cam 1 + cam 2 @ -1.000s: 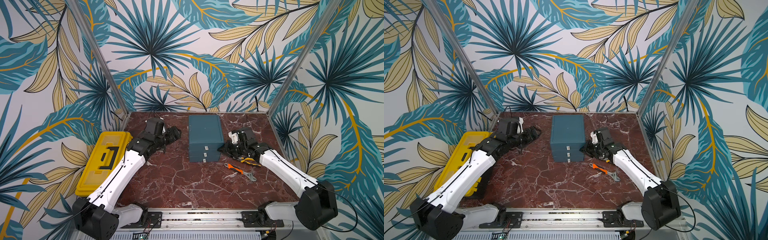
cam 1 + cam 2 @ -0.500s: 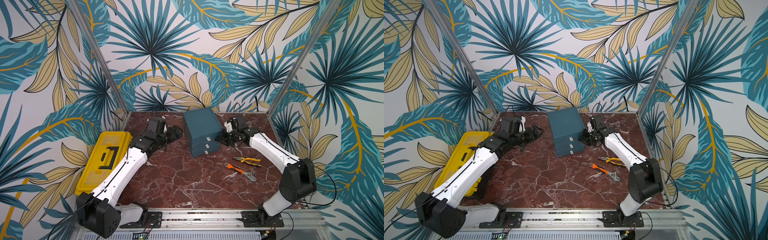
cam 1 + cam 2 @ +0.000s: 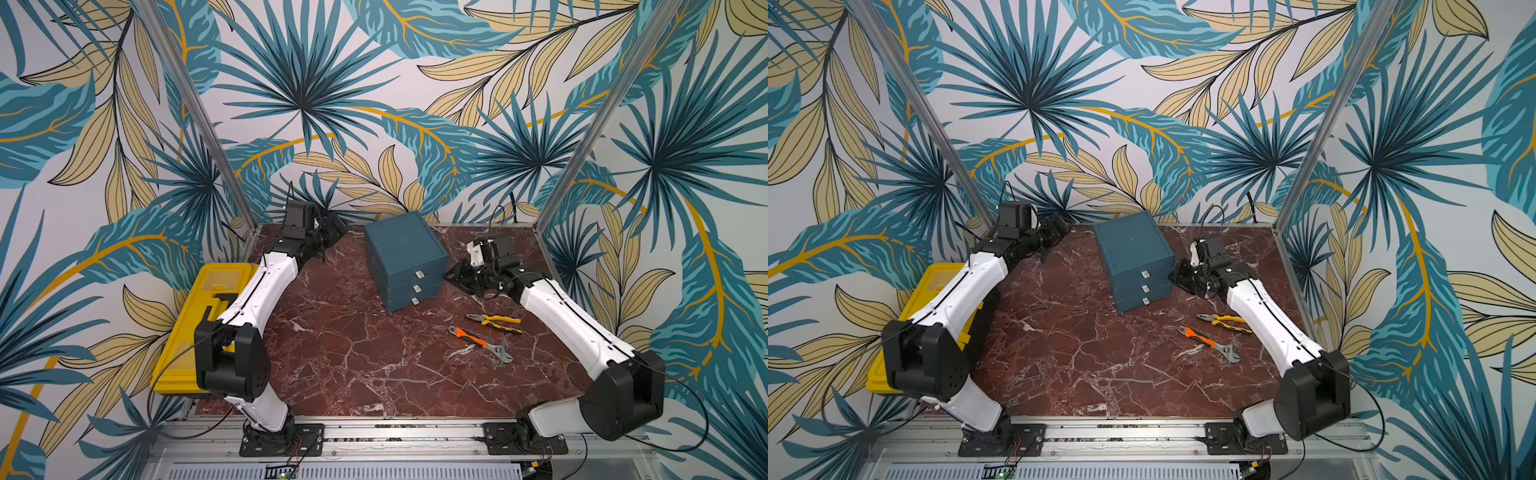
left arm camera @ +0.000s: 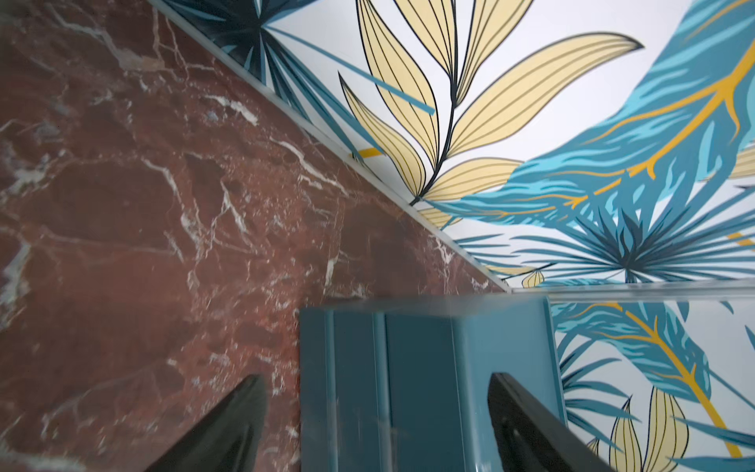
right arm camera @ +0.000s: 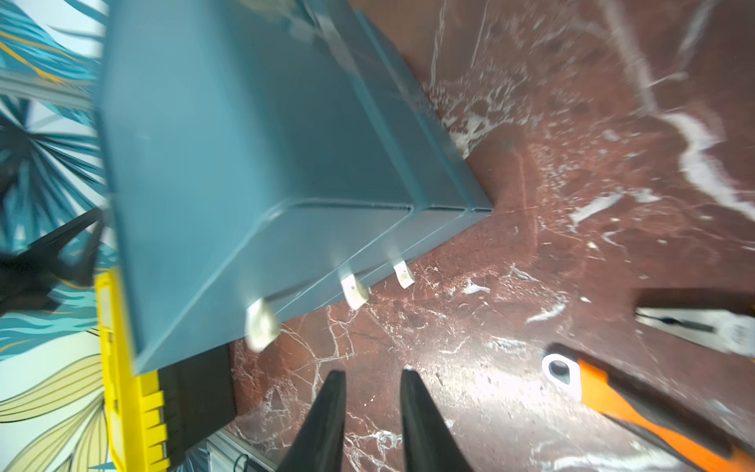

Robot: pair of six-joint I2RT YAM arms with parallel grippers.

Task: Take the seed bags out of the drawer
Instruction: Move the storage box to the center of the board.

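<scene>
The left arm (image 3: 266, 291) and right arm (image 3: 569, 316) alike wear glossy white tapered shells traced by a thin black cable (image 3: 246, 291), with bulky matte-black joints (image 3: 230, 357) far behind each claw (image 5: 372, 372), slim black pointed fingers (image 5: 322, 425), a boxy black camera (image 3: 297, 214) just behind it, and screwed black base plates (image 3: 282, 438) farthest back.

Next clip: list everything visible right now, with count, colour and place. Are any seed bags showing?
drawer unit: one, teal, three shut drawers with white tabs, rear centre of table, turned askew
seed bags: none visible
toolbox: one, yellow, at the table's left edge
pliers: one, yellow handles, right side, in front of the unit
wrench: one, orange handle, just nearer than the pliers
table: one, red-brown marble
left gripper: black, fingers open, by the unit's left rear
right gripper: black, fingers slightly apart, empty, by the unit's right front
</scene>
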